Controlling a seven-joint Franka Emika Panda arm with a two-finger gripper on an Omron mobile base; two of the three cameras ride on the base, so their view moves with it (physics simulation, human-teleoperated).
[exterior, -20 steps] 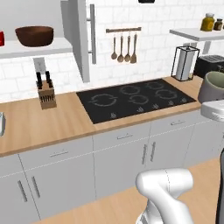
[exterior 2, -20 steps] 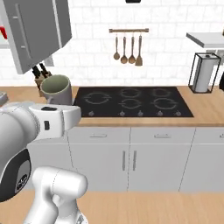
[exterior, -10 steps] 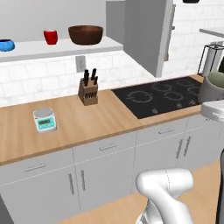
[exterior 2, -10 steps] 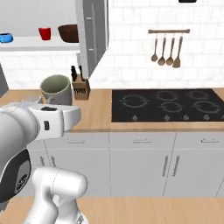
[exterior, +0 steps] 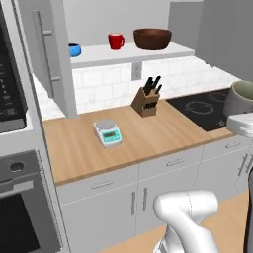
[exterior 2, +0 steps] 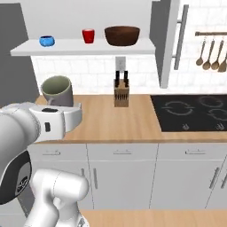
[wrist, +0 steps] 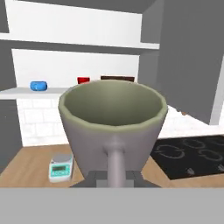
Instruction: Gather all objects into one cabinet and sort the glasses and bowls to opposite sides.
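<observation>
On an open shelf stand a small blue vessel, a glossy red mug and a wide dark brown bowl, left to right. The same three show in the left base view: blue vessel, red mug, brown bowl. My gripper is shut on the handle of a grey-green mug, held upright in the air in front of the counter, well below and short of the shelf. That mug hides the fingertips.
A knife block and a kitchen scale sit on the wooden counter. The black cooktop lies to the right. Open grey cabinet doors flank the shelf. A built-in oven stands at the far left.
The base has driven left, so the whole scene slid right: the shelf with its three things came to the centre. The grey-green mug stayed in my hand.
</observation>
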